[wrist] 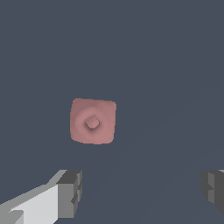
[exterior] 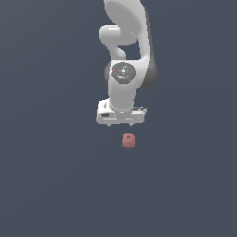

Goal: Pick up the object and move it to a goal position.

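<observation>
The object [exterior: 128, 140] is a small dull pinkish-red block lying on the dark grey floor, just below the white gripper [exterior: 120, 124] in the exterior view. In the wrist view the object [wrist: 92, 121] shows a round ring mark with a small bump at its centre. My gripper [wrist: 142, 192] is open, its two dark fingertips [wrist: 70, 192] set wide apart with nothing between them. The block lies apart from both fingers, untouched.
The white arm [exterior: 125, 46] rises behind the gripper toward the top of the exterior view. A plain dark grey surface [exterior: 55, 176] surrounds the block on all sides.
</observation>
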